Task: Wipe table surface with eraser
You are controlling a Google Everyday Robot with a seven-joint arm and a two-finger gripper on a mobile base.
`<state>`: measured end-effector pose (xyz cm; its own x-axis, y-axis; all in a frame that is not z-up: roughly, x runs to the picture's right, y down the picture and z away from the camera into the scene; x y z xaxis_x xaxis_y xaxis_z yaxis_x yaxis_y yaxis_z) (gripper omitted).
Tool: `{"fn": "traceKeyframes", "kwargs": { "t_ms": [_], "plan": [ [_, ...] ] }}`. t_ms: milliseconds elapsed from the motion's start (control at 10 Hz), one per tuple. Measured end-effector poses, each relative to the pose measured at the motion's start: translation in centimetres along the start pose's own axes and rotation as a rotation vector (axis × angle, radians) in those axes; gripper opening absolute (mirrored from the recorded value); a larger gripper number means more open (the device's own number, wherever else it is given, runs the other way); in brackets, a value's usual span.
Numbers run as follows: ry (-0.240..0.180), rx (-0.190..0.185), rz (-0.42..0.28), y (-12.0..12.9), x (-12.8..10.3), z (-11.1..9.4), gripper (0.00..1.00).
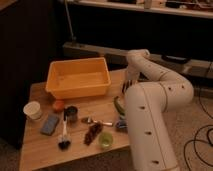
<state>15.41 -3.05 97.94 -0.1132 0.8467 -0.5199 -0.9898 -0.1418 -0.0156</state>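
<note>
One gripper point(129, 86) hangs just right of the orange bin point(75, 89), low over the bench point(42, 150); how wide it's spread, no clue.

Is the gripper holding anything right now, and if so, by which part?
Nothing visible. The gripper hangs over the table surface beside the orange bin; the blue-grey block, likely the eraser, lies far from it.

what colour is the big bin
The bin is orange, camera view; end effector just right of it.
</note>
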Motion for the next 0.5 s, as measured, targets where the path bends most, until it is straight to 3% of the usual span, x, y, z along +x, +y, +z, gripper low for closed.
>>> {"fn": "traceKeyframes", "kwargs": {
  "t_ms": [300, 500],
  "plan": [
    [0.020, -0.034, -0.100, 2.1, 5.5, -1.3, 0.00],
    [0.034, -0.046, -0.125, 2.1, 7.8, -1.7, 0.00]
  ]
}}
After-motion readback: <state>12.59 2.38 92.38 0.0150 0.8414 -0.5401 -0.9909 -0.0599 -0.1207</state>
